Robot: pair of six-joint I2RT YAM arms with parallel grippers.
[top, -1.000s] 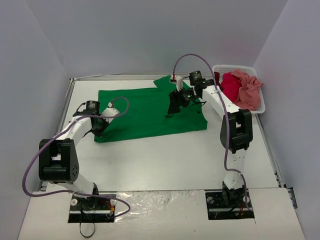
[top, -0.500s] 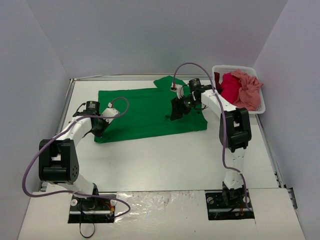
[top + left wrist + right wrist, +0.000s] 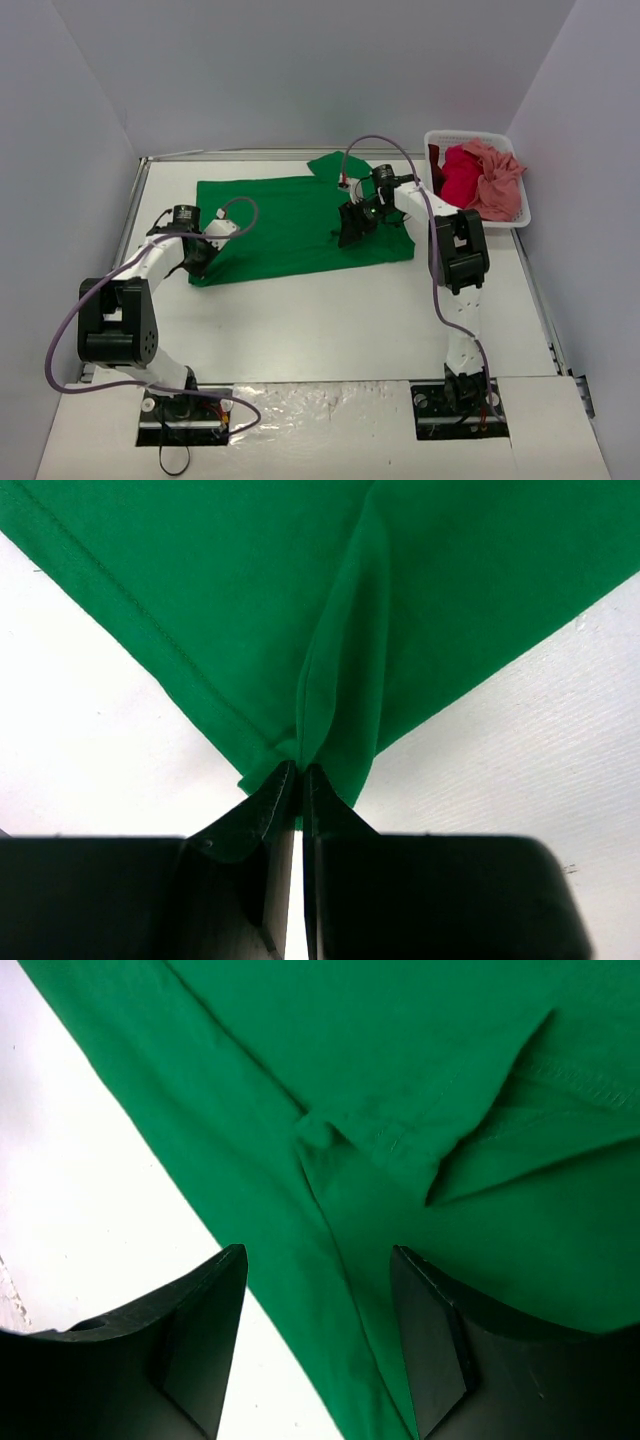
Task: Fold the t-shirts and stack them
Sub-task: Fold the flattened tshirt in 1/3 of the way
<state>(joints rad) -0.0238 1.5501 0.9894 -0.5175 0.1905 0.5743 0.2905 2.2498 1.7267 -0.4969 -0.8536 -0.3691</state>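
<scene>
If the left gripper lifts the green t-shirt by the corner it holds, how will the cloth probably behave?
Probably floppy: the green t-shirt bunches into a ridge where the left gripper pinches its corner. Lifted, it would likely hang and drag rather than keep its shape, since it lies thin and flat on the table.

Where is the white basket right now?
Top view: the white basket sits at the far right of the table, holding the red and pink t-shirts, right of the green t-shirt.

On show are two robot arms (image 3: 118, 318) (image 3: 460, 255), one green t-shirt (image 3: 290, 225), one crimson t-shirt (image 3: 458, 180), one salmon-pink t-shirt (image 3: 500, 182) and one white basket (image 3: 468, 135).
</scene>
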